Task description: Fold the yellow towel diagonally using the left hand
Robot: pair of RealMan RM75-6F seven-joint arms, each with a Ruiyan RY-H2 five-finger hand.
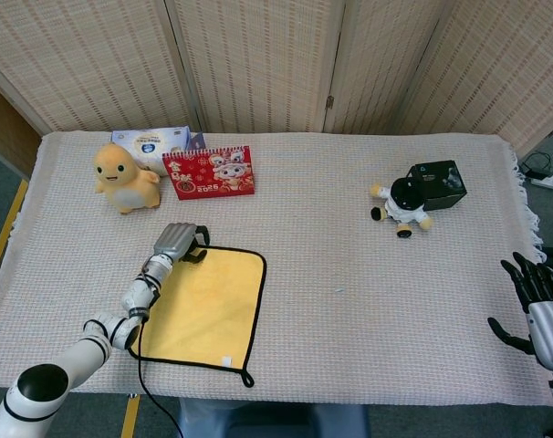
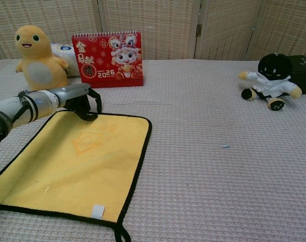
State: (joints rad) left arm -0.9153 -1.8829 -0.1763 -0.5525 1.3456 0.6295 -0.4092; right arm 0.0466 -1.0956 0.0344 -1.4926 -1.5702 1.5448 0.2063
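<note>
Head view: the left robot hand [image 1: 178, 242] sits at the far left corner of the yellow towel [image 1: 206, 306], fingers curled down onto the black hem; whether cloth is actually pinched cannot be told. The towel lies flat on the table [image 1: 349, 210], spreading from that robot hand toward the robot and to its right, so the diagonal runs to the near right corner with its loop. The right robot hand [image 1: 537, 306] hangs open, well apart at the table's edge.

Chest view: the left robot hand [image 2: 80, 100] has its fingertips at the towel's far edge, well in from the corner [image 2: 87, 116]. Behind it, a red desk calendar [image 2: 110, 59] reads "2026" beside Chinese characters; a small white tag on the towel's near hem is blank.
</note>
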